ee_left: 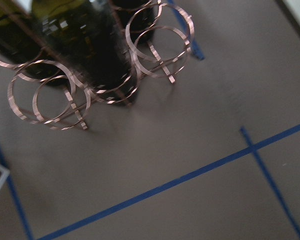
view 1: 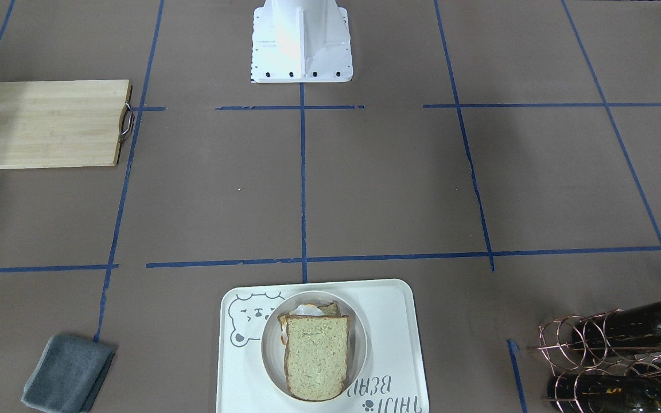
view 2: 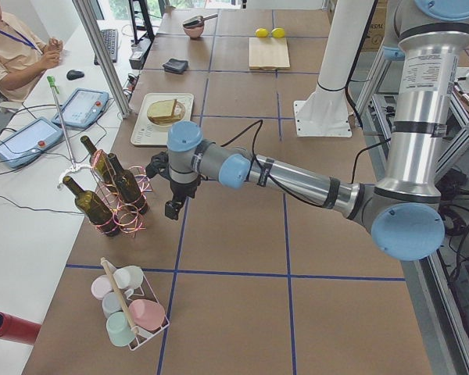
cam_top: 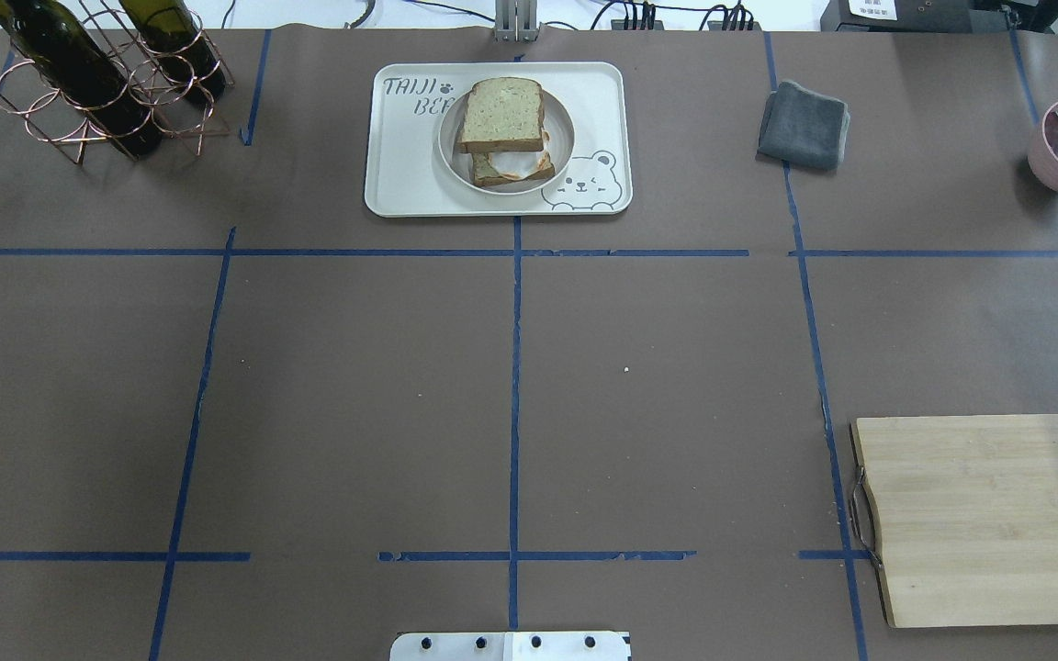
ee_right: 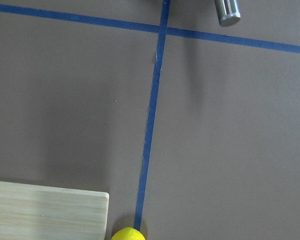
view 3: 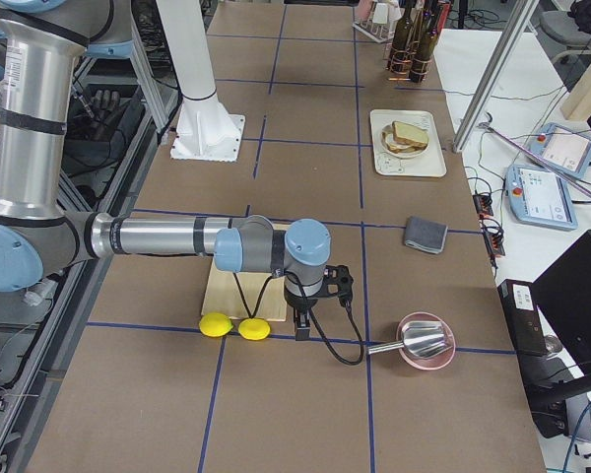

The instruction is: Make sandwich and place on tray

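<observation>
My tan-bread sandwich [cam_top: 501,115], white toy egg inside, sits on the small round white plate [cam_top: 571,138] on the cream bear-face tray [cam_top: 400,184], mid far edge. Left gripper [view 2: 172,209], right gripper [view 3: 300,325]: both wide open.

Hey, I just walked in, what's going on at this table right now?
The sandwich is assembled, with the egg peeking out between the two offset slices. It sits on a small round plate, which rests on the tray. Neither arm is touching it. The left gripper hangs beside the wine bottle rack, and the right gripper hangs near the lemons by the cutting board. Both grippers are open.
</observation>
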`<state>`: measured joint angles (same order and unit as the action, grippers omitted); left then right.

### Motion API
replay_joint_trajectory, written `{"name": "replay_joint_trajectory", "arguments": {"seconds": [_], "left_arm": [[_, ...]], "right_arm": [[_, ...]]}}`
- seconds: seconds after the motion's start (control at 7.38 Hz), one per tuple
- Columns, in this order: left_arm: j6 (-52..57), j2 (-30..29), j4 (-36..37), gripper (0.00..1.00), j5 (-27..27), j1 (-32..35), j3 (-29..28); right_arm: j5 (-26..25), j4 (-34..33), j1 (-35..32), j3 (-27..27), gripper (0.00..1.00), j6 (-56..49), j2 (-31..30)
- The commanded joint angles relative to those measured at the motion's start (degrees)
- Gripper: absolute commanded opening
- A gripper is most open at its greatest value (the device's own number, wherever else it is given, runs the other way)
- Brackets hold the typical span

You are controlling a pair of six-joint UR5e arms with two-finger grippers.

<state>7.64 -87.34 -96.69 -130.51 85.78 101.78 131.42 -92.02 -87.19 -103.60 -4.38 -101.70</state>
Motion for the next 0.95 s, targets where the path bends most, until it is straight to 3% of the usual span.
{"name": "replay_joint_trajectory", "arguments": {"seconds": [0.0,0.27,0.81], "left_arm": [[1.50,6.30,0.27,1.00,0.00,3.25,-0.44],[1.76,10.16,0.45,1.00,-0.27,4.93,-0.89],[1.50,10.18,2.03,1.00,-0.71,6.25,-0.96]], "right_arm": [[0.07,0.00,0.00,-0.11,1.00,0.07,-0.16],[0.07,0.00,0.00,-0.28,1.00,0.07,-0.16],[0.07,0.00,0.00,-0.55,1.00,0.25,-0.16]]}}
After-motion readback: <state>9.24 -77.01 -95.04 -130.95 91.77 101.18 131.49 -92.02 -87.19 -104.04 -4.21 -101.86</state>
